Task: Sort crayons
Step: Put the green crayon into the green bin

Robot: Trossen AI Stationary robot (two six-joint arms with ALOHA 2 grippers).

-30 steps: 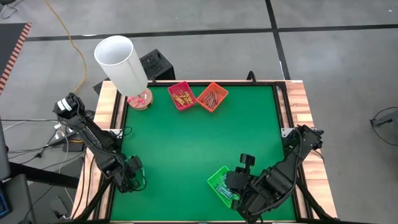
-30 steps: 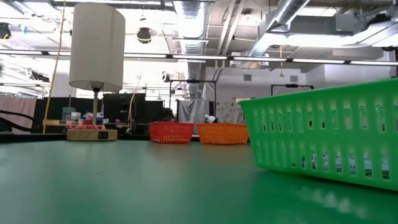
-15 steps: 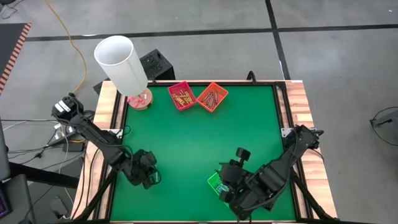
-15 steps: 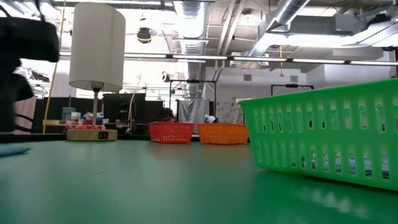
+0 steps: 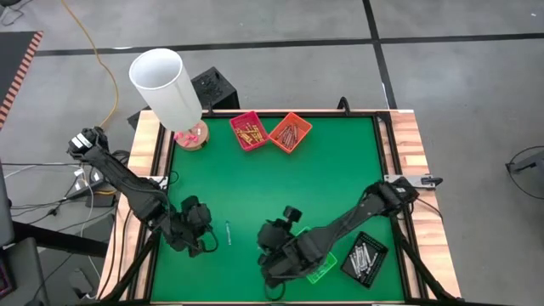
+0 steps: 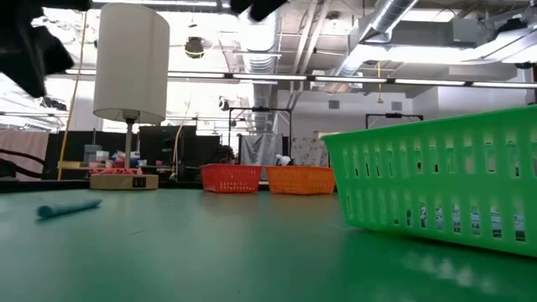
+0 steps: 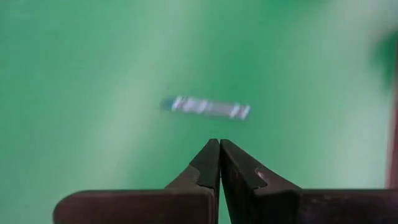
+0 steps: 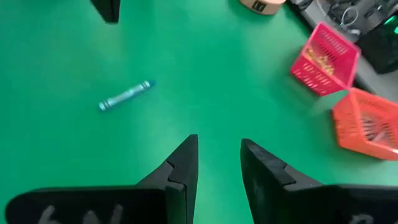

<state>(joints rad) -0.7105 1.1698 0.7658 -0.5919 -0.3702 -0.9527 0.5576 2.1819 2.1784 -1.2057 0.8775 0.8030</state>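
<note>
a lone teal crayon (image 5: 228,233) lies on the mat just ahead of the left gripper (image 5: 206,240), whose jaws are pressed together and empty; its long axis runs across that gripper's line. the right gripper (image 8: 219,163), narrowly parted and empty, is farther off. a second ago no crayon lay there, and the right arm hung over the green basket (image 5: 322,269).

On the tabletop (image 5: 272,183) we see one loose crayon (image 5: 228,233) lying near the front, between the left gripper (image 5: 206,240) on its left and the right gripper (image 5: 270,255) on its right; two baskets (image 5: 270,131) of crayons sit side by side at the far edge, right of a lamp (image 5: 167,89) at the far left corner; two more baskets (image 5: 347,259) stand at the front right, one partly under the right arm.
</note>
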